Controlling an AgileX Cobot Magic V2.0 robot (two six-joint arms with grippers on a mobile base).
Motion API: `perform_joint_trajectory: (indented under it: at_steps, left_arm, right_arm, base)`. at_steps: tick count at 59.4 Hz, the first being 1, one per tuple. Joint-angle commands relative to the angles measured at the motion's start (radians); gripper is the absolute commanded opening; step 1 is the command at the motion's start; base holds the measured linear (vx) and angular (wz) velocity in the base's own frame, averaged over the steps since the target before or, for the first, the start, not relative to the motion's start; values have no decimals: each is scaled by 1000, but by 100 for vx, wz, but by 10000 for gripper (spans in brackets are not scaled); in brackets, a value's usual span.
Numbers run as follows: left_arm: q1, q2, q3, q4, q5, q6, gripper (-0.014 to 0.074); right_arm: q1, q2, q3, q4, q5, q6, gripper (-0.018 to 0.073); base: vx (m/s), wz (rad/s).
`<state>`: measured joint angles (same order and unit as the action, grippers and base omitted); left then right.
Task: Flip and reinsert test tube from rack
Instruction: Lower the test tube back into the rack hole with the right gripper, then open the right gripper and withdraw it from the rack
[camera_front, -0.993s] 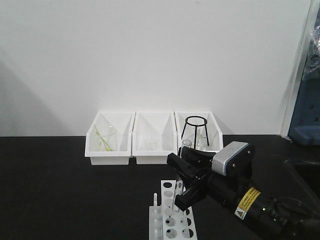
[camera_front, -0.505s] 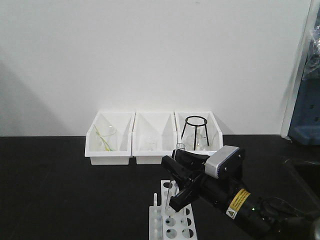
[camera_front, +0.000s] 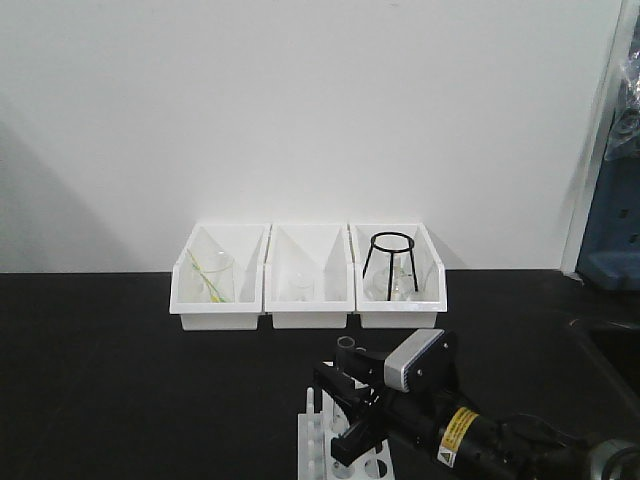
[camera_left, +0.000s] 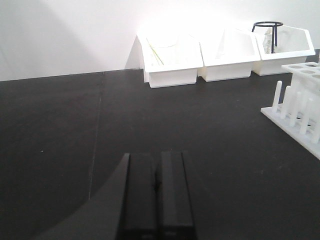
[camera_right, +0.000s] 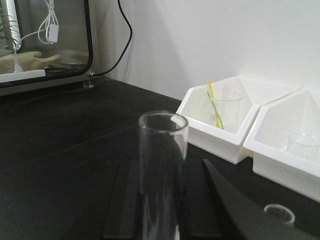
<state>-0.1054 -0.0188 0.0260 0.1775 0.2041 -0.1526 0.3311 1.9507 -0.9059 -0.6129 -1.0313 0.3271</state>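
Where your right gripper (camera_front: 348, 418) hangs low over the small white plastic rack (camera_left: 291, 111), its dark fingers are clamped on the slim clear glass test tube (camera_right: 162, 165). The tube stands upright with its open rimmed end on top. Its lower end is hidden behind the gripper, so you cannot tell whether it sits in a hole. A 2nd clear tube's rim (camera_right: 279, 214) shows just beside it. Your left gripper (camera_left: 157, 197) has its 2 fingers pressed together on nothing, above the matte black tabletop (camera_left: 60, 150), well apart from the rack. A row of 3 white plastic bins (camera_front: 308, 316) sits against the plain white wall (camera_front: 300, 100). The rightmost bin holds a black wire ring stand (camera_front: 391, 240). A glass-fronted case with white cables (camera_right: 45, 35) stands at the table's far side.
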Motion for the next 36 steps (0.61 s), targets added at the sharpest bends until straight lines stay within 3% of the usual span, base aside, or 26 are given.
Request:
perform_joint_trajectory:
  at_steps: [1,12,20,36]
  left_arm:
    - [0,-7,-4,-5,-82,-9,-6]
    - [0,-7,-4,-5,-82,-9,-6]
    - [0,-7,-4,-5,-82,-9,-6]
    - [0,-7,-4,-5,-82,-9,-6]
  right_arm:
    - [-1,-27,-29,10,-90,-4,-11]
    - [-1,4,-29,9,-90,-4,6]
    - [-1,7,-29,10,-89,-4,69]
    - [-1,7,-29,10,-121,-4,351]
  base:
    - [0,0]
    - [0,0]
    - [0,0]
    - [0,0]
